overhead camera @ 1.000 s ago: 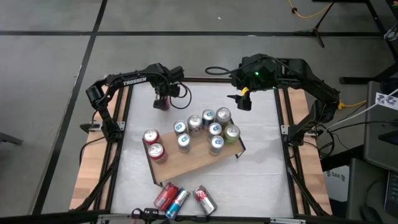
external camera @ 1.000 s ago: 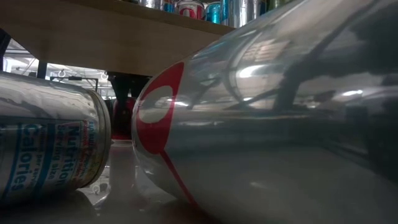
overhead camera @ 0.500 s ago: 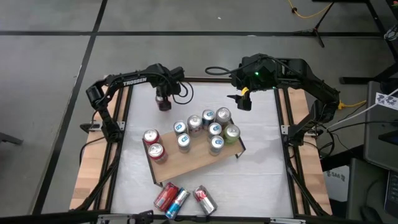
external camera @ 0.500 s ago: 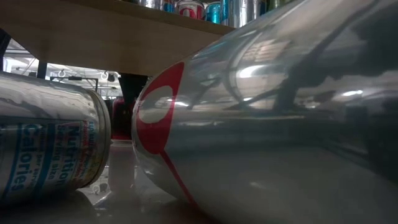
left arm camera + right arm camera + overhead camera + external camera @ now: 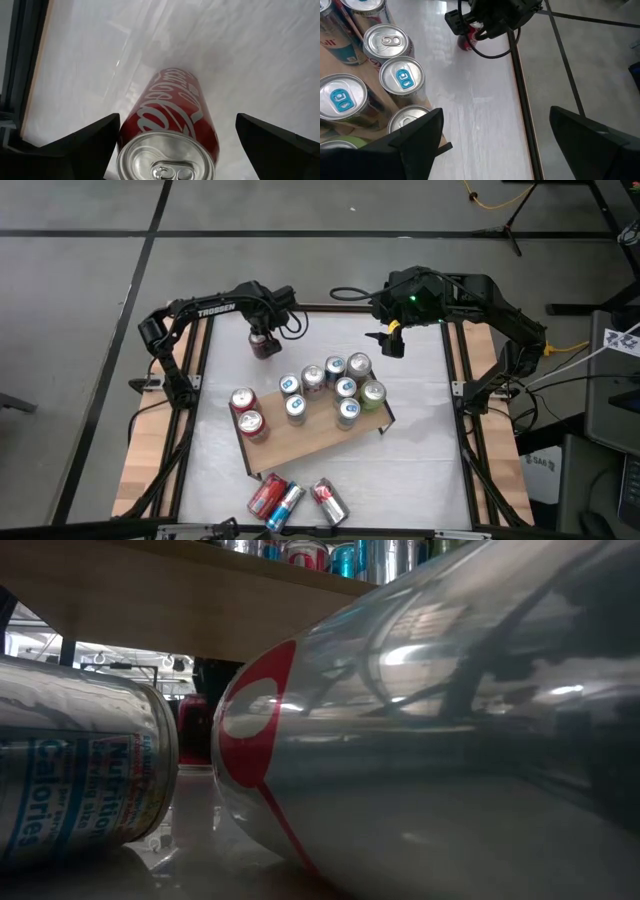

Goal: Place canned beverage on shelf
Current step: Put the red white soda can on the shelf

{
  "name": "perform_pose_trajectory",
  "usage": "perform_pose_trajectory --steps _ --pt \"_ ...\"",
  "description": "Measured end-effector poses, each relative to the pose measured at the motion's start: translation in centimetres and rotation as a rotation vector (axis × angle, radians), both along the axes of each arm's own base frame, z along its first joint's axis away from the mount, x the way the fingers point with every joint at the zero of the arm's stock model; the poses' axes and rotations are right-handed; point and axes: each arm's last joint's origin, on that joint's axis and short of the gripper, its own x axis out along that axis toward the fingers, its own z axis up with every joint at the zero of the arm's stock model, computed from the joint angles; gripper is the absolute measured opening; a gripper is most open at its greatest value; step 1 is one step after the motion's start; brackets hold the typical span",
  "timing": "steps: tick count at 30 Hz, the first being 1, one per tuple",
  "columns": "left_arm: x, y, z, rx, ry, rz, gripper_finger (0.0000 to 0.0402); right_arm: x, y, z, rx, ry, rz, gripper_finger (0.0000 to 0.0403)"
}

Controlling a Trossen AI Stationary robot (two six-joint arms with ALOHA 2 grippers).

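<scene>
The left pincer [image 5: 265, 340] hangs over the far left part of the white tabletop [image 5: 420, 470], its fingers [image 5: 75, 142] spread wide on either side of an upright red can [image 5: 172, 127] without touching it. White script on that can reads as the Coca-Cola logo, and its silver top with the pull tab faces the left wrist camera. The arm above it carries the word TROSSEN in white letters. The right pincer [image 5: 388, 343] waits over the far right part of the tabletop, also spread wide and holding nothing; in its wrist view the red can shows under the left arm, well apart from the shelf. The shelf [image 5: 310, 438], a light wooden board on thin black legs, stands at the tabletop's middle with ten cans upright on it: two red-topped ones at its left end, the rest in a cluster to the right, several with blue pull tabs and one green. Three more cans [image 5: 292, 500] lie on their sides near the front edge. In the low view one of these [image 5: 70, 780] shows blue print reading "Nutrition" and "Calories", beside a silver can with a red mark [image 5: 430, 730].
</scene>
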Motion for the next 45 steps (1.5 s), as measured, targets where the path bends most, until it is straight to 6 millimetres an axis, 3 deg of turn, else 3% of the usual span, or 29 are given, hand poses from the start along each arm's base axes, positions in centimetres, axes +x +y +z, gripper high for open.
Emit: perform_pose_trajectory --steps 16,28,45 --pt "0.0 0.0 0.1 0.026 -0.006 0.155 0.0387 0.0 0.0 0.0 0.000 0.000 0.001 0.0356" --pt "0.7 0.6 4.3 0.088 -0.076 0.217 0.0387 0.0 0.0 0.0 -0.015 0.006 0.016 0.0356" --pt "0.0 0.1 4.3 0.071 -0.028 0.455 0.0387 0.0 0.0 0.0 -0.012 0.006 0.014 0.0356"
